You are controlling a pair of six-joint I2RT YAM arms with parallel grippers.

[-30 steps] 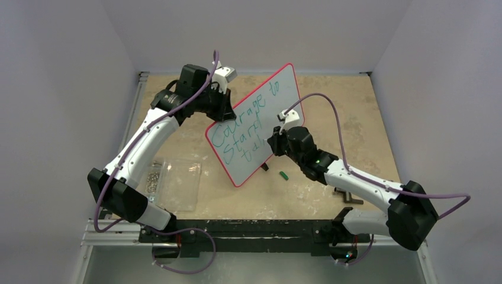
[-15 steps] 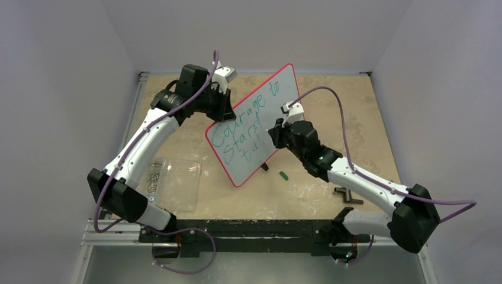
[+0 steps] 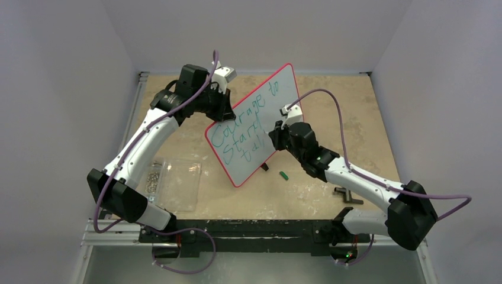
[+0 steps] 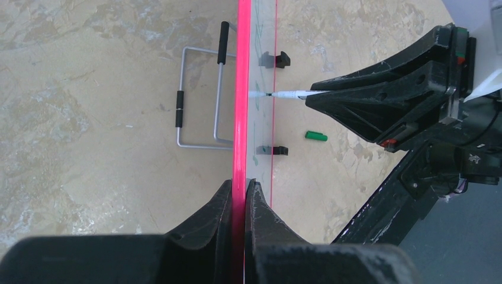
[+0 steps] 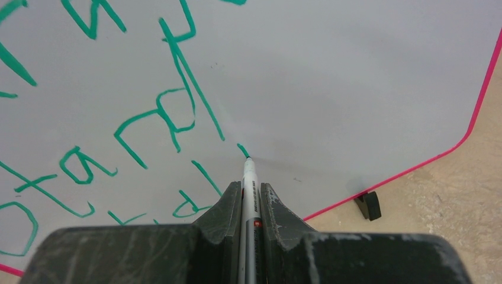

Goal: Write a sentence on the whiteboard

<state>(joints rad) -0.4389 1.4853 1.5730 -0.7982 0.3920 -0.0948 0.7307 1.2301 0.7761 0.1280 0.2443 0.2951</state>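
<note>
Presently, I logged the whiteboard (image 3: 264,97) upright mid-table, unmoved, its rim clamped by my left gripper (image 4: 243,198). My right gripper (image 5: 251,198) was clenched on the marker (image 5: 248,177), its tip touching beside the sentence (image 3: 238,125), slightly farther up the board than a second before.

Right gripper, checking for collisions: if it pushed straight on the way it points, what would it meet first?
The whiteboard: the marker in the right gripper seemingly touches its face, beside the green writing.

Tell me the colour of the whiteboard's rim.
Whiteboard rim: bright red-pink, best seen in the left wrist view.
</note>
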